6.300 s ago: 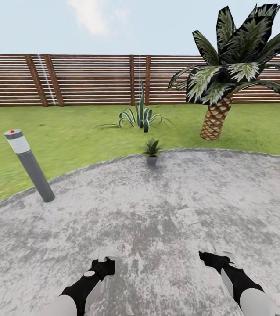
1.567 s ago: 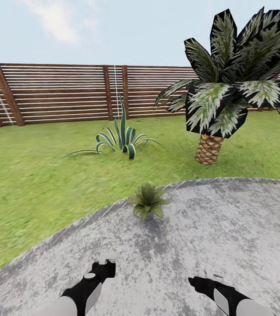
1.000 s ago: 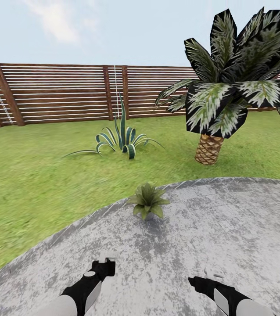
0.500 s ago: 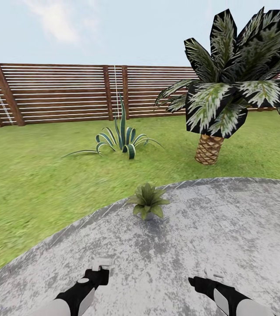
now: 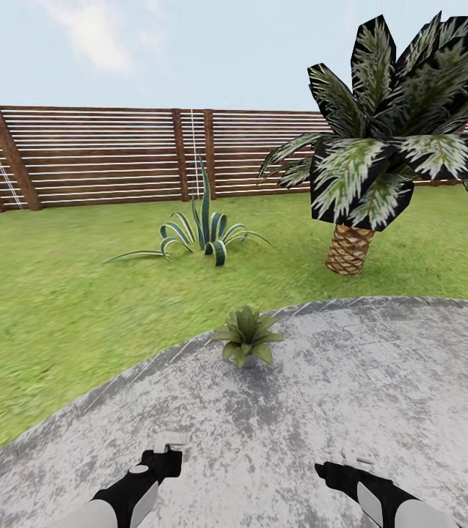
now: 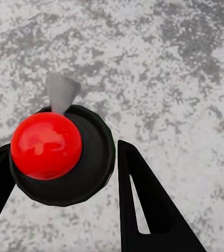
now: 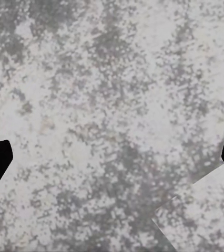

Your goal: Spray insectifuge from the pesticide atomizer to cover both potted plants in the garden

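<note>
One potted plant (image 5: pixel 247 335), a low rosette of dull-green leaves, sits at the edge of the round grey paved patch (image 5: pixel 351 381), about an arm's length ahead of both grippers. My left gripper (image 5: pixel 169 444) is shut on the pesticide atomizer (image 6: pixel 54 149). The left wrist view looks down on its red knob, black round cap and grey nozzle, held between the dark fingers (image 6: pixel 143 202). My right gripper (image 5: pixel 353 458) hovers low over the paving, open and empty, and only its tips show at the edges of the right wrist view.
Green lawn (image 5: pixel 58 308) of the garden borders the paving on the left and beyond. A striped agave (image 5: pixel 205 233) and a big palm (image 5: pixel 370 161) stand behind the plant. A brown slatted fence (image 5: pixel 102 154) closes the back.
The view has come closer to the plant and turned since 6.3 s ago, and the grey bollard has left it. In the last second the left arm drew back slightly.
</note>
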Tool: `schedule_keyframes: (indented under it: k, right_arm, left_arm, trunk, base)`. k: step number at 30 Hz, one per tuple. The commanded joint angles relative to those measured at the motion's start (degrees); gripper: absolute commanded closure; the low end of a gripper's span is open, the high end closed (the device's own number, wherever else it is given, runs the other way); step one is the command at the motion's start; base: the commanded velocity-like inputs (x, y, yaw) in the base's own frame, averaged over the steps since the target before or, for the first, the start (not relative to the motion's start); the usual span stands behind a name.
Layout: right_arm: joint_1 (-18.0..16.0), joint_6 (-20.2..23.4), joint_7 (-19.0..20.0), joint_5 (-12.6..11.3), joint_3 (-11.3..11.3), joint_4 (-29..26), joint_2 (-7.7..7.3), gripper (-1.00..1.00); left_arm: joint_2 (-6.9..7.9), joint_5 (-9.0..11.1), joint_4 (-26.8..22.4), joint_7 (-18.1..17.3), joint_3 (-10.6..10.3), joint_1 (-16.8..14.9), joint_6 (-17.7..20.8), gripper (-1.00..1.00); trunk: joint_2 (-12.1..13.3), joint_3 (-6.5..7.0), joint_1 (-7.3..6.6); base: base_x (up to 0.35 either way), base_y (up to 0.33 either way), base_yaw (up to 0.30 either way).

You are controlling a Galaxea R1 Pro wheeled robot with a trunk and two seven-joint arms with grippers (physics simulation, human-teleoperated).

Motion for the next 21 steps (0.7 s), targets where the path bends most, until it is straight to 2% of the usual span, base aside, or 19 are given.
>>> schedule_keyframes:
  k: [1, 7, 11, 14, 19, 21]
  right_arm:
    - [0.0, 0.1, 0.2, 0.5, -0.5, -0.1, 0.0, -1.0]
    - [0.0, 0.1, 0.2, 0.5, -0.5, -0.1, 0.0, -1.0]
    - [0.0, 0.1, 0.2, 0.5, -0.5, -0.1, 0.0, -1.0]
    - [0.0, 0.1, 0.2, 0.5, -0.5, -0.1, 0.0, -1.0]
    - [0.0, 0.1, 0.2, 0.5, -0.5, -0.1, -0.03, -1.0]
    - [0.0, 0.1, 0.2, 0.6, -0.4, -0.3, -0.11, -1.0]
  left_arm:
    - [-0.02, -0.4, 0.0, 0.1, 0.2, 0.0, -0.2, 1.0]
    - [-0.02, -0.5, -0.6, 0.1, 0.3, -0.1, -0.2, 1.0]
    - [-0.02, -0.5, -4.4, 0.2, 0.4, -0.1, 0.0, 1.0]
    - [-0.09, -0.5, -5.5, 0.2, 0.3, -0.1, 0.7, 1.0]
    - [-0.14, -0.5, -11.4, 0.1, 0.2, -0.1, 6.8, 1.0]
    - [-0.12, -0.5, -12.9, 0.1, 0.3, -0.1, 7.5, 1.0]
  trunk:
    - [0.0, -0.05, -0.01]
    - [2.4, 1.03, -1.33]
    - [4.0, 1.75, -2.21]
    - [5.2, 2.29, -2.87]
    - [7.2, 3.19, -3.96]
    - [8.0, 3.54, -4.4]
  base:
    - [0.0, 0.0, 0.0]
    - [0.0, 0.0, 0.0]
    - [0.0, 0.0, 0.0]
    - [0.0, 0.0, 0.0]
    - [0.0, 0.0, 0.0]
    - [0.0, 0.0, 0.0]
